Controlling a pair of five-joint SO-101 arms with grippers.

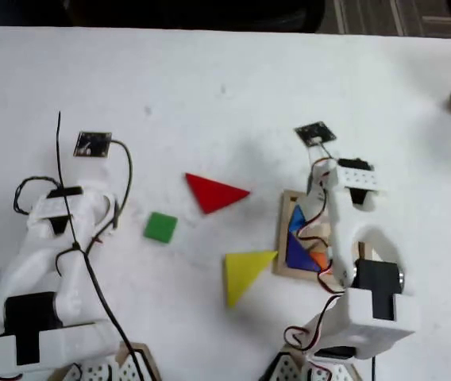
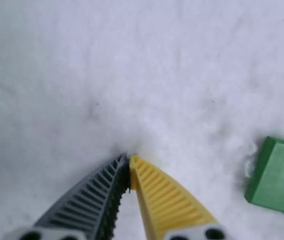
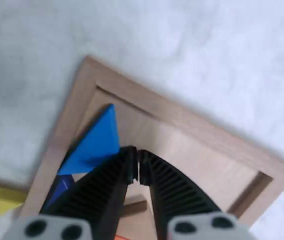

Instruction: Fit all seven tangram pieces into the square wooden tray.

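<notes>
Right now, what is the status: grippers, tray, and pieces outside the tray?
Left gripper shut, empty, beside green square. Right gripper shut over tray, blue piece inside. Red triangle and yellow triangle lie outside it.

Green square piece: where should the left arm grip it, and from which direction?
Pinch two opposite straight edges of the green square, coming straight down from above. It lies flat on the table, so only its side walls offer purchase, and parallel edges suit a two-sided pinch. The left gripper, beside it and shut, would need opening first.
</notes>
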